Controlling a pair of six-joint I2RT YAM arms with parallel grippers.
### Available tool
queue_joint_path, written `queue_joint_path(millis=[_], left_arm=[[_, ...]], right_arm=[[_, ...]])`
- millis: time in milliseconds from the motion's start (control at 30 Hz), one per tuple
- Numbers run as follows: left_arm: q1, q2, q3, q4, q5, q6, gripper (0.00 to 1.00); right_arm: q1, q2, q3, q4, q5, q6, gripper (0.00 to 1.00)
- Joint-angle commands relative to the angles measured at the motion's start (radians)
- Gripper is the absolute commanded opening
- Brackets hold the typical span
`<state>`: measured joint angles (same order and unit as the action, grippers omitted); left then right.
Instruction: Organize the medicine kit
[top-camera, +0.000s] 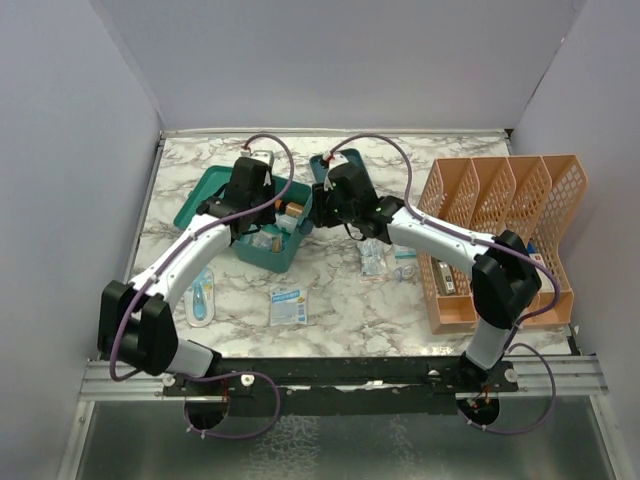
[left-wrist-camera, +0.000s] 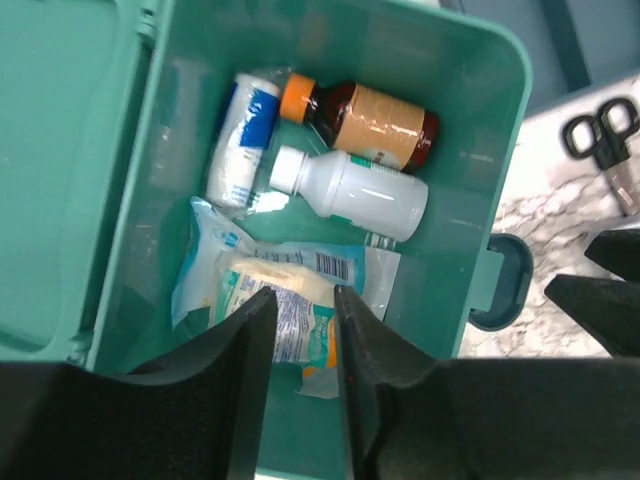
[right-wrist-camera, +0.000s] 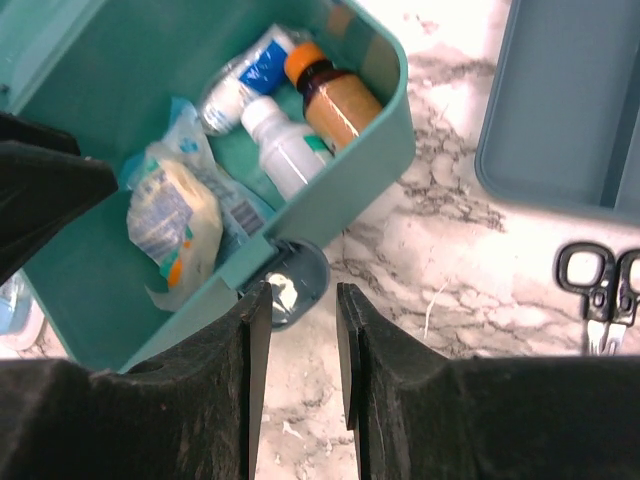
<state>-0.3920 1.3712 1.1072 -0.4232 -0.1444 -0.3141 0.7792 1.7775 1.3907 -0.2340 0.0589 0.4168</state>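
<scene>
The teal medicine kit (top-camera: 277, 256) stands open on the marble table, its lid (top-camera: 200, 198) laid back to the left. Inside lie a brown bottle with an orange cap (left-wrist-camera: 370, 120), a white bottle (left-wrist-camera: 350, 190), a bandage roll (left-wrist-camera: 240, 140) and gauze packets (left-wrist-camera: 285, 290). My left gripper (left-wrist-camera: 300, 300) is open and empty, hovering over the gauze packets inside the box; it also shows in the top view (top-camera: 256, 212). My right gripper (right-wrist-camera: 300, 295) is open and empty, just outside the box's right wall at its latch (right-wrist-camera: 290, 285). The blue-grey insert tray (right-wrist-camera: 560, 120) lies behind the right gripper.
Black scissors (right-wrist-camera: 597, 285) lie on the table near the tray. Loose packets (top-camera: 288, 303) and a blue tube (top-camera: 203, 295) lie in front of the box, more packets (top-camera: 385, 260) to its right. An orange mesh file rack (top-camera: 500, 235) stands at the right edge.
</scene>
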Motion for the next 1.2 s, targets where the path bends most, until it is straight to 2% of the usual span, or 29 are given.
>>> queue_joint_path(millis=[0, 200, 367, 533, 800, 933, 1100, 1167], left_arm=[[0.008, 0.086, 0.106, -0.149, 0.082, 0.042, 0.29], [0.01, 0.169, 0.16, -0.279, 0.192, 0.074, 0.23], [0.009, 0.222, 0.158, -0.377, 0.268, 0.078, 0.22], [0.01, 0.28, 0.149, -0.402, 0.199, 0.073, 0.22], [0.012, 0.387, 0.153, -0.343, 0.055, 0.075, 0.22], [0.012, 0.367, 0.159, -0.329, 0.04, 0.078, 0.22], [0.012, 0.256, 0.173, -0.329, 0.074, 0.07, 0.36], [0.016, 0.221, 0.17, -0.328, 0.098, 0.066, 0.4]], right_arm=[[0.004, -0.038, -0.05, 0.029, 0.031, 0.051, 0.32], [0.003, -0.058, -0.091, 0.021, 0.044, 0.052, 0.32], [0.003, -0.069, -0.121, 0.024, 0.066, 0.048, 0.32], [0.002, -0.064, -0.14, 0.031, 0.062, 0.054, 0.32], [-0.002, -0.074, -0.153, 0.04, 0.068, 0.059, 0.32], [-0.02, -0.09, -0.136, 0.038, 0.07, 0.05, 0.32], [-0.062, -0.084, -0.098, 0.08, 0.034, 0.048, 0.35], [-0.075, -0.06, -0.065, 0.096, 0.024, 0.053, 0.4]])
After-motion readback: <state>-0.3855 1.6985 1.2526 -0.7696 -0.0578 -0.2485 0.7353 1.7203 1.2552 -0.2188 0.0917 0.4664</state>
